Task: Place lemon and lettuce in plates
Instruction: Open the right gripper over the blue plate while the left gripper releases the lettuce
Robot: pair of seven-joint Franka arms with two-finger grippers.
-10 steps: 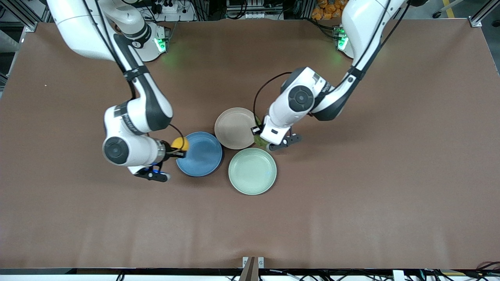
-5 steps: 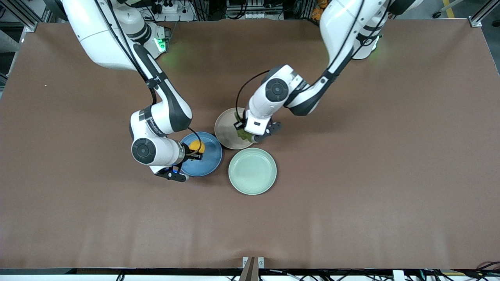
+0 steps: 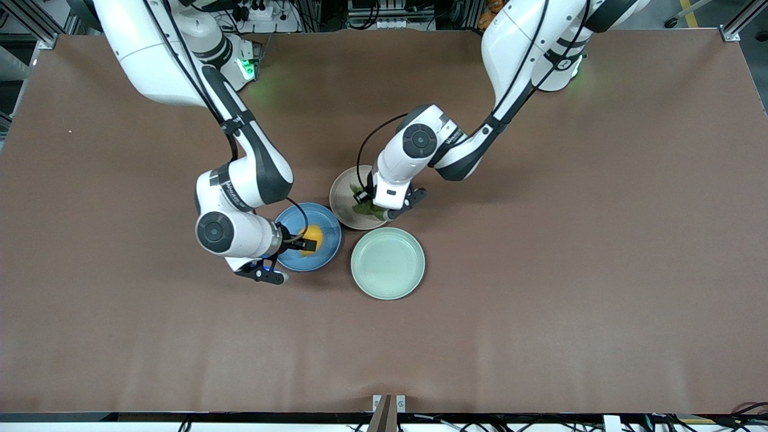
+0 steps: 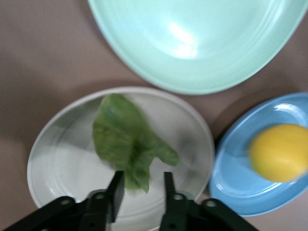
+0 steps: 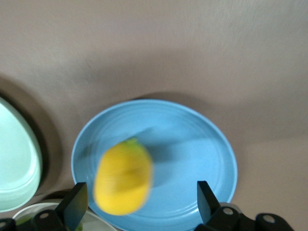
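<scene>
The right end effector (image 3: pixel 303 244) hangs low over the blue plate (image 3: pixel 327 255), its fingers spread wide with nothing between them. In the right wrist view the lemon (image 5: pixel 123 179) sits apart from both fingers (image 5: pixel 73 205) and is blurred, so it is probably dropping or rolling on the blue plate (image 5: pixel 192 159). I judge this a release made close above the plate so the round fruit stays inside the rim.

Just beside that plate, toward the left arm's end of the worktop (image 3: pixel 540 300), is the beige-pink plate (image 3: pixel 342 195). The left end effector (image 3: pixel 375 207) is over it, and the lettuce (image 3: pixel 364 206) lies within its rim. In the left wrist view the leaf (image 4: pixel 126 141) spreads over the pale plate (image 4: pixel 57 159), its lower tip between the two fingertips (image 4: pixel 115 188), which stand slightly apart; whether they pinch it I cannot tell. Holding a limp leaf by one edge lets it drape flat as it is laid down.

The mint-green plate (image 3: pixel 387 263), nearest the front camera, holds nothing. Both items appear to be in place, with only the retreat of the arms left
</scene>
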